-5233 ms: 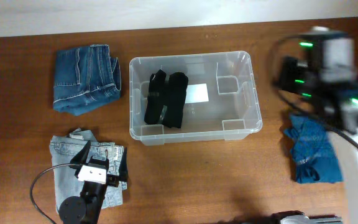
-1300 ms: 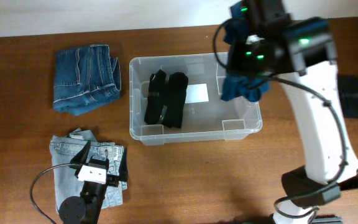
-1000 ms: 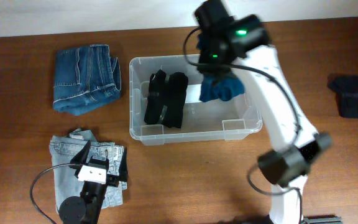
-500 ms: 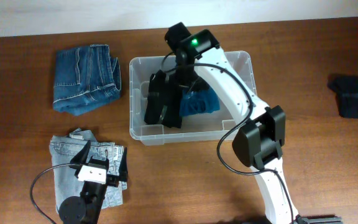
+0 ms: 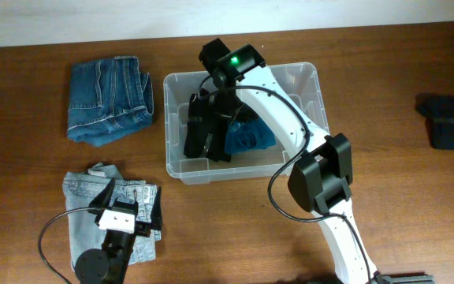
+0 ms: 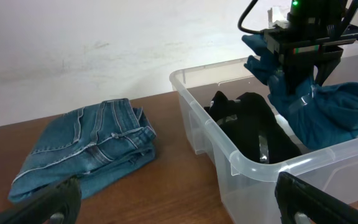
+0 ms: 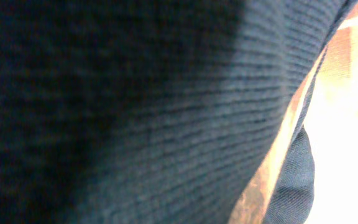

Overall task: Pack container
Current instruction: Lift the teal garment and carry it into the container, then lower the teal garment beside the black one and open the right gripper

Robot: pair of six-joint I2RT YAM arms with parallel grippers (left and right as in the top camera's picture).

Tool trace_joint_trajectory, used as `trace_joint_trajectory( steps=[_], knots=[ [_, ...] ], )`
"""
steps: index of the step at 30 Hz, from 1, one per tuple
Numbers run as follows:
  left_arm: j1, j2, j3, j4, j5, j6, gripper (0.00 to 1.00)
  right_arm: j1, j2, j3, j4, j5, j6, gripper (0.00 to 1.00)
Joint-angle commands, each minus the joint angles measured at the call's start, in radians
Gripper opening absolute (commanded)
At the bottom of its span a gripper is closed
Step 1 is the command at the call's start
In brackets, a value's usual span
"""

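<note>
The container (image 5: 306, 79) is a clear plastic bin in the middle of the table, also seen in the left wrist view (image 6: 229, 158). A black garment (image 5: 202, 126) lies in its left half. My right gripper (image 5: 224, 101) reaches down into the bin and is shut on a teal knit garment (image 5: 252, 136), which hangs against the black one (image 6: 253, 127). Teal cloth (image 7: 135, 112) fills the right wrist view and hides the fingers. My left gripper (image 6: 179, 204) stands open low over the table, facing the bin, with nothing between its fingers.
Folded dark blue jeans (image 5: 109, 99) lie left of the bin (image 6: 86, 149). Light washed jeans (image 5: 85, 197) lie at the front left under the left arm. A dark navy garment (image 5: 448, 122) sits at the far right. A white wall backs the table.
My right arm has carried the teal garment from the right side over the bin and down into it, next to the black garment. The left arm has not moved.
</note>
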Motion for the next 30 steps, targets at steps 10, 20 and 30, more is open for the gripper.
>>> trace_joint_trajectory(
  steps=[10, 20, 30],
  knots=[
    [0.006, -0.006, -0.006, -0.001, 0.005, 0.016, 0.99, 0.000, 0.044, 0.005, 0.000, 0.052, 0.018, 0.20],
    [0.006, -0.006, -0.006, -0.001, 0.005, 0.016, 0.99, -0.005, 0.045, 0.051, -0.006, 0.041, -0.065, 0.91],
    [0.006, -0.006, -0.006, -0.001, 0.005, 0.016, 0.99, -0.035, 0.045, 0.388, -0.158, 0.041, -0.079, 0.88]
  ],
)
